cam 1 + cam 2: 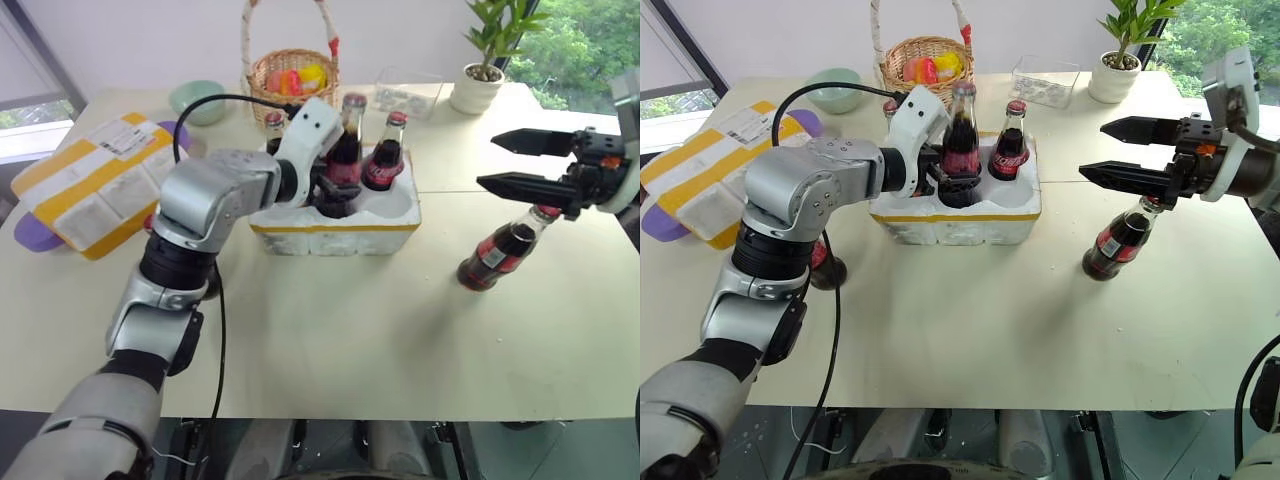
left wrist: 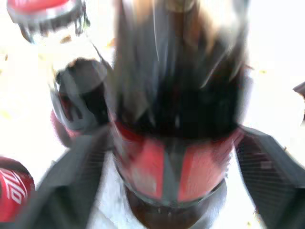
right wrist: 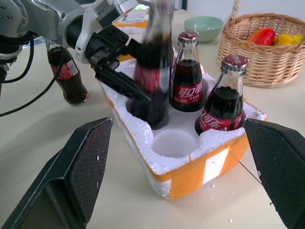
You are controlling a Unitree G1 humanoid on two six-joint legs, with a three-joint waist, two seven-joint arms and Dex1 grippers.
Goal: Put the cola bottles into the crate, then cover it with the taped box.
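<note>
The white foam crate with a yellow stripe stands mid-table and holds four cola bottles. My left gripper reaches in from the left, its black fingers spread to either side of the front bottle, which stands in a well. Three more bottles sit in the wells beside it. My right gripper hangs open in the air at the right, above a bottle standing on the table. Another bottle stands under my left arm. The taped box lies at the far left.
A wicker basket with coloured items, a green bowl, a clear plastic container and a potted plant line the back of the table. A purple item sticks out under the taped box. An empty well faces the front.
</note>
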